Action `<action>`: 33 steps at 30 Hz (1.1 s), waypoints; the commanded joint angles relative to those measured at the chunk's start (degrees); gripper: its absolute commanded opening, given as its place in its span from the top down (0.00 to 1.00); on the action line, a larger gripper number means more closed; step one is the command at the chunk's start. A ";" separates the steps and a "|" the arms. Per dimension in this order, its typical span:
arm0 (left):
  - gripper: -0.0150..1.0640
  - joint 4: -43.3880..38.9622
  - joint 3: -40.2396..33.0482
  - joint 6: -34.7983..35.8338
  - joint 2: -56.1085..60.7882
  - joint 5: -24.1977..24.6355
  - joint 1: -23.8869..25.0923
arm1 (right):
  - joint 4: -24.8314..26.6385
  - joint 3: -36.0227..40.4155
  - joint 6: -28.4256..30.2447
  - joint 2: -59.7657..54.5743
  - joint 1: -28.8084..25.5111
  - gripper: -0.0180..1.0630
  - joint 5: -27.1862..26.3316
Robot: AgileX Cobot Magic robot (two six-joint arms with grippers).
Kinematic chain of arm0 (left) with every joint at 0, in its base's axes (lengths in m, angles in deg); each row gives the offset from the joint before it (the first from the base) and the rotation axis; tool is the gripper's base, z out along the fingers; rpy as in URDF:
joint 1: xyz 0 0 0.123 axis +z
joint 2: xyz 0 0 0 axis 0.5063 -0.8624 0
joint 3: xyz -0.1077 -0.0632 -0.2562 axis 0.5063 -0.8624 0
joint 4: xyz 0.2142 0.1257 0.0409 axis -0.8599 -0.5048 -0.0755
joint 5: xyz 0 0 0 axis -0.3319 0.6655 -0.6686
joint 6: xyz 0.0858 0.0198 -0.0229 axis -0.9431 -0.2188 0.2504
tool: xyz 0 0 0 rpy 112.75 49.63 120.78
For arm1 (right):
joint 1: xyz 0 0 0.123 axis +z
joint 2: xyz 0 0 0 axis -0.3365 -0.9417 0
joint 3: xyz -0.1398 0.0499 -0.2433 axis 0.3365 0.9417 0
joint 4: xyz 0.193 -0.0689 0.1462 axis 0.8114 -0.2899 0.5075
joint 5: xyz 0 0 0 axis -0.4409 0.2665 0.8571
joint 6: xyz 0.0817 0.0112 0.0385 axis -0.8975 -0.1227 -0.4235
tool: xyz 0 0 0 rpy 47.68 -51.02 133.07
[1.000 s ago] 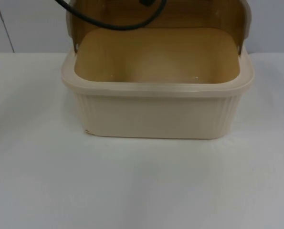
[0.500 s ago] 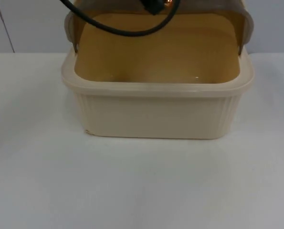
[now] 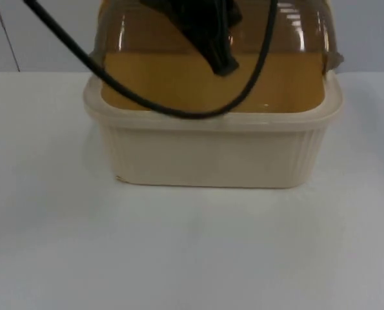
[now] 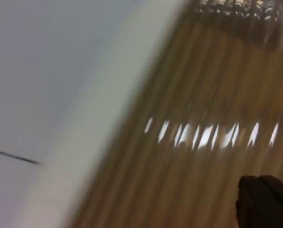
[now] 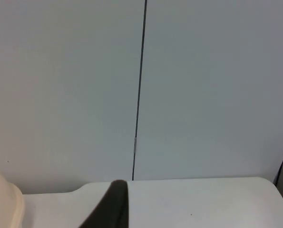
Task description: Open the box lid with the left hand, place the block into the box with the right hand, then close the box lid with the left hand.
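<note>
Left hand (image 3: 221, 61) (black) on lid (image 3: 295, 32)

Top camera faces the box (image 3: 211, 155) frontally; left wrist seemingly hugs its lid (image 4: 212, 142).

One box, one lid, two grippers on one table.

One cream plastic box (image 3: 211, 158) with ribbed walls stands at the far edge of the one white table top (image 3: 192, 258), carrying one translucent amber domed lid (image 3: 211, 39). One black left gripper (image 3: 214, 55) is over that lid; one black right gripper (image 5: 113, 206) is over the table top near the one grey partition wall (image 5: 203, 85).
</note>
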 commanded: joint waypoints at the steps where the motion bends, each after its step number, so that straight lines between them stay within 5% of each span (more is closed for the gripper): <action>1: 0.99 -0.20 -2.89 0.90 -2.37 2.98 -0.06 | 0.13 0.06 -0.41 0.22 -0.49 0.01 0.07; 11: 0.99 3.18 -6.60 0.90 0.26 2.93 -0.83 | 0.13 0.06 -0.73 0.22 -0.49 0.01 0.07; 23: 0.99 11.58 -6.60 4.20 17.82 6.91 -0.85 | 0.22 0.06 -1.64 0.22 -0.49 0.01 0.07; 33: 0.99 18.98 -6.60 15.73 25.09 3.61 10.35 | 1.02 0.06 -1.62 0.22 -0.49 0.01 0.07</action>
